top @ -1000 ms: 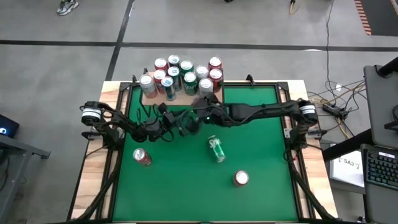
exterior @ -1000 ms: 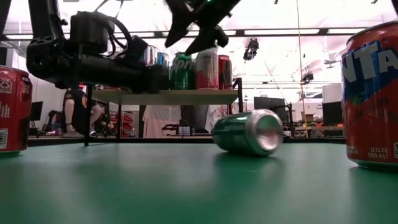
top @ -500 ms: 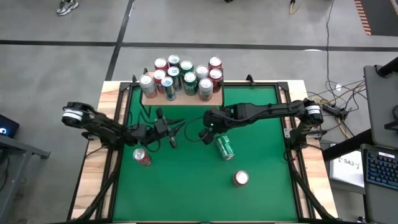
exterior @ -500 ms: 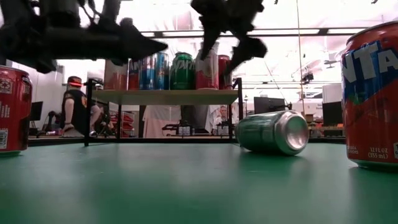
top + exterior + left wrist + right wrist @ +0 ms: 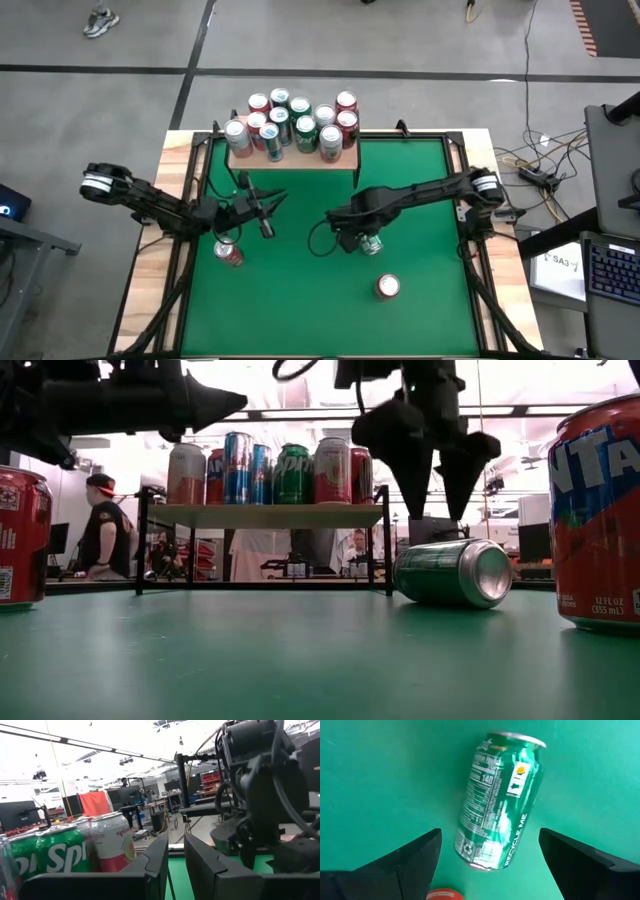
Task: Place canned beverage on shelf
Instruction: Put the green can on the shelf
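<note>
Fingers of the right gripper (image 5: 357,238) stand wide apart, hanging directly above the green can (image 5: 498,802) that lies on its side near the middle of the green table (image 5: 420,310), bare cloth all around it. Left gripper (image 5: 264,208), pinched narrow and empty, hovers near the table's left edge, in front of the shelf (image 5: 290,157) along the far edge.

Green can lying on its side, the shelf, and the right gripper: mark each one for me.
Green can (image 5: 497,800): right wrist view, middle of its side wall.
Shelf (image 5: 265,515): low view, front edge of the wood board.
Right gripper (image 5: 428,465): low view, the gap between its open fingertips, above the can.
</note>
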You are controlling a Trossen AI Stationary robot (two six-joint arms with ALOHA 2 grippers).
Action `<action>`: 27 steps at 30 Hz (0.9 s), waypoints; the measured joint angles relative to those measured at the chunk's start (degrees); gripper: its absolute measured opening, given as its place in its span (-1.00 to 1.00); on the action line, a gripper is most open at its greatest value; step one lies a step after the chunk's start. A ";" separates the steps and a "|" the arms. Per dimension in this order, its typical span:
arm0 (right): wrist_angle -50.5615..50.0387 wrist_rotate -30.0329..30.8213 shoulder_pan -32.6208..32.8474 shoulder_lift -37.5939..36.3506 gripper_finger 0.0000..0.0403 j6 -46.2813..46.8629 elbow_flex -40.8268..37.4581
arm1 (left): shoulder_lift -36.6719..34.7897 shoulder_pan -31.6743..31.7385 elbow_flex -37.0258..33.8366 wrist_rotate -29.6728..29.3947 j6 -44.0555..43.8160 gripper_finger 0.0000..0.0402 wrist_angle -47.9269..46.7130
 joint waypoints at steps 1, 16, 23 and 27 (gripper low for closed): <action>-0.12 0.01 0.00 0.57 0.62 -0.08 0.00 | -0.23 0.00 -0.03 0.01 0.10 -0.77 -0.45; -0.29 1.36 -0.06 12.84 0.55 -6.54 -0.56 | -2.61 -0.45 -0.07 0.05 2.08 -0.77 -0.55; 1.16 4.89 -0.13 10.02 0.38 -7.89 -0.68 | -8.60 -0.98 -0.07 0.06 5.70 -0.77 -2.20; 6.23 9.27 -0.17 4.20 0.38 -11.46 -0.73 | -12.42 -0.98 -0.07 0.06 6.86 -0.77 -5.40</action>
